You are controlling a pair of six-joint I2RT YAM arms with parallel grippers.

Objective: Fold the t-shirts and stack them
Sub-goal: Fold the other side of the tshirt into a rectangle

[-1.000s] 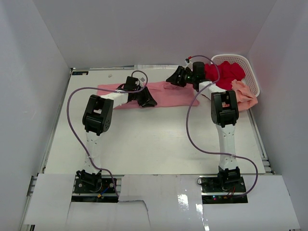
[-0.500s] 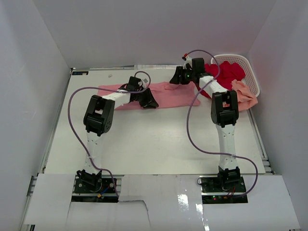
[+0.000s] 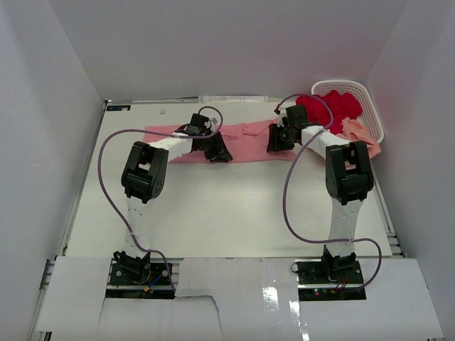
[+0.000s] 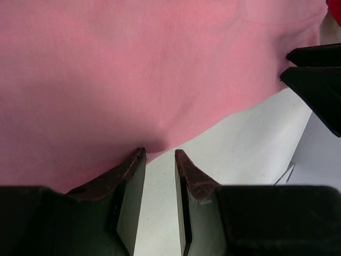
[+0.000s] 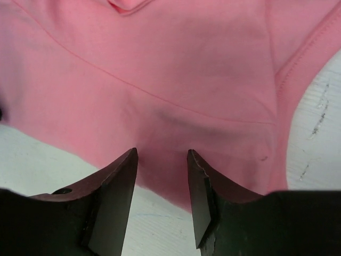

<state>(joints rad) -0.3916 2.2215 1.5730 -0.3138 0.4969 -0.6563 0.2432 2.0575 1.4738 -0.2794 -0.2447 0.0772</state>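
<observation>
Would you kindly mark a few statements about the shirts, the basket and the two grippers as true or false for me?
1. The pink t-shirt lies spread on the table. True.
2. The red t-shirt is in the white basket. True.
3. The right gripper clamps the red t-shirt. False: its jaws stand apart over the pink t-shirt.
4. The left gripper hovers over the basket. False: it is at the pink t-shirt's near edge, jaws apart.
5. The peach t-shirt lies folded at mid-table. False: it is crumpled beside the basket.
</observation>
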